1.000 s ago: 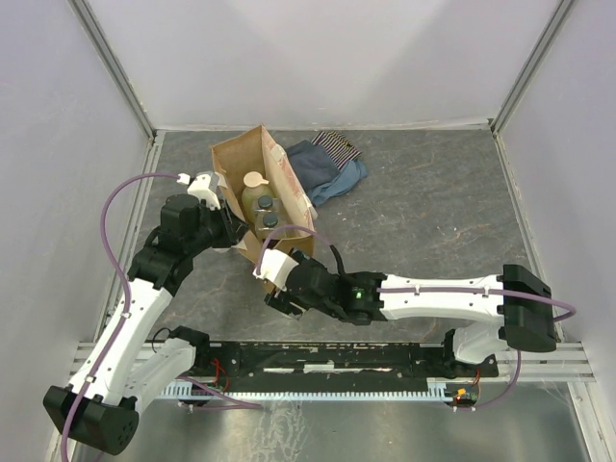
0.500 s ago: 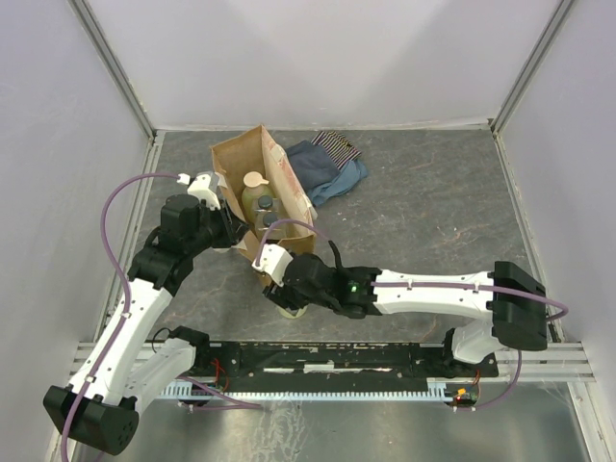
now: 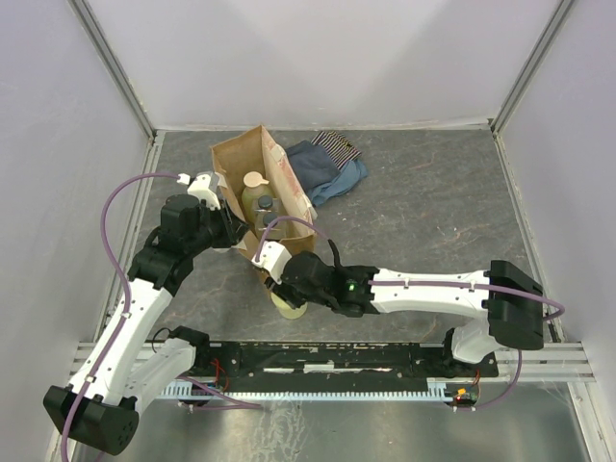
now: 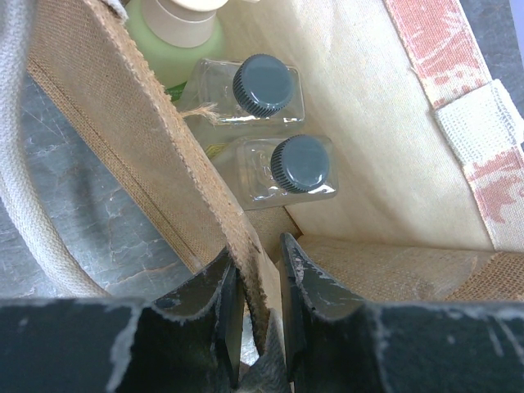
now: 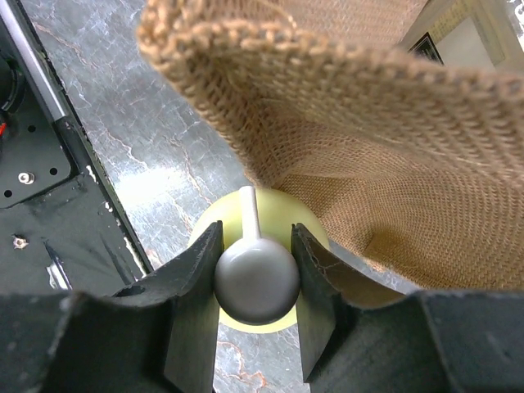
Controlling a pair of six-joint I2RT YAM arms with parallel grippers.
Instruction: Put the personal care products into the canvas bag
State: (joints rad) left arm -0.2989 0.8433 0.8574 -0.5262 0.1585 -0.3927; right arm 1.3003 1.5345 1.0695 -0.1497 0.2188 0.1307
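last bottle to go: the right pincer (image 5: 255, 246) is closed narrow on the white pump head (image 5: 255, 285) of the yellow bottle (image 5: 274, 206), one finger on each side of it. the bottle stands on the grey table (image 5: 139, 155), just beside the near corner of the canvas bag (image 5: 368, 106) and outside it. it is upright, its long axis vertical and the pump on top. the thin spout points away from the wrist, toward the bag's corner.

the left pincer (image 4: 258, 282) is pinched narrow on the bag's left wall, one finger inside and one outside, and seems to be holding the mouth open. inside, a green bottle (image 4: 176, 37) with a beige cap and two clear bottles (image 4: 254, 90) with dark caps sit close together against that wall, caps up.

the step in hand looks like the grasp of the fourth and final product, with three already in the bag. the next move calls for a straight lift high enough to clear the bag's rim, then a carry over the open mouth to the free space beside the clear bottles. only the pump head is gripped, so the bottle may swing or slip on the way up.
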